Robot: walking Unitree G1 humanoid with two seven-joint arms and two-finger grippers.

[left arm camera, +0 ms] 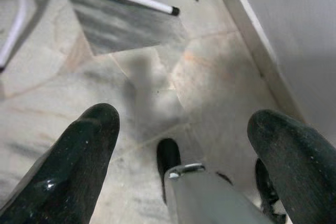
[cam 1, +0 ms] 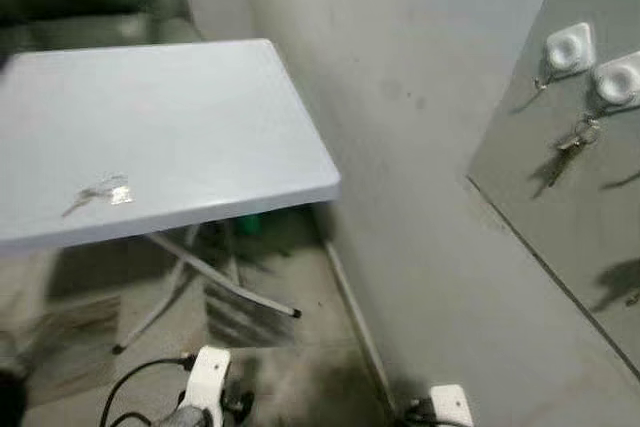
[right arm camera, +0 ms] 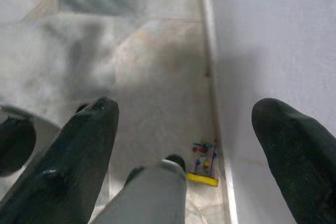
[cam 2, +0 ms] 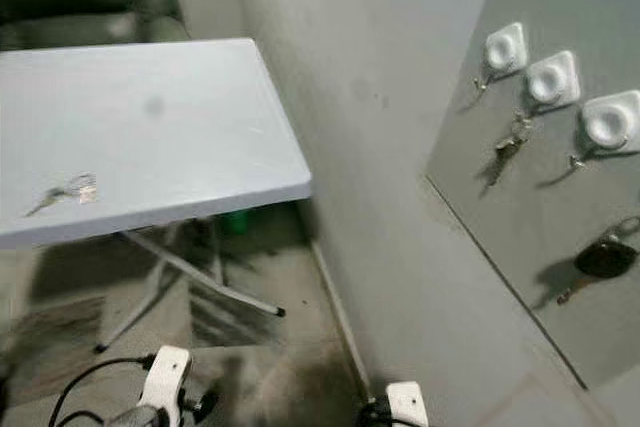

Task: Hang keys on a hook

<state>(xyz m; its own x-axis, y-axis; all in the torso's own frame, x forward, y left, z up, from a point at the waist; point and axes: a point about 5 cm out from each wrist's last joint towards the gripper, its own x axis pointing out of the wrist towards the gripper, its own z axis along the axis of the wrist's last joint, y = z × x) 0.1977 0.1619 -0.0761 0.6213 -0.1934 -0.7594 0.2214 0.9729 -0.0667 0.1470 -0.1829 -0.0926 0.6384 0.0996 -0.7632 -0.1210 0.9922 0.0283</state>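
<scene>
- Grippers first: the left gripper (left arm camera: 181,145) hangs low over the stone floor (left arm camera: 220,82), its two black fingers (left arm camera: 79,156) spread wide with nothing between them.
- The right gripper (right arm camera: 184,150) hangs likewise beside the wall (right arm camera: 273,35), fingers spread and empty; a small colourful object (right arm camera: 203,166) lies on the floor by the skirting below it.
- Both arms look idle, down by the robot's body and well apart from anything the task needs.
- Outward and up, a set of keys (cam 1: 100,192) lies loose on the white folding table (cam 1: 200,117), towards its near edge on the robot's left.
- On the robot's right, a grey panel (cam 2: 520,247) carries white hooks (cam 2: 505,47); the first in the row seems bare, the middle hook (cam 2: 551,79) already bears a hanging bunch of keys (cam 2: 508,145), and a dark fob (cam 2: 606,257) hangs lower down.
- Judged from this, the task stands at its start: the keys are not yet picked up.
- The next move calls for turning towards the table, raising an arm over the keys, and closing on the ring from above; they lie flat and thin, so the pinch will need care.
- After that, a free hook must be chosen.
</scene>
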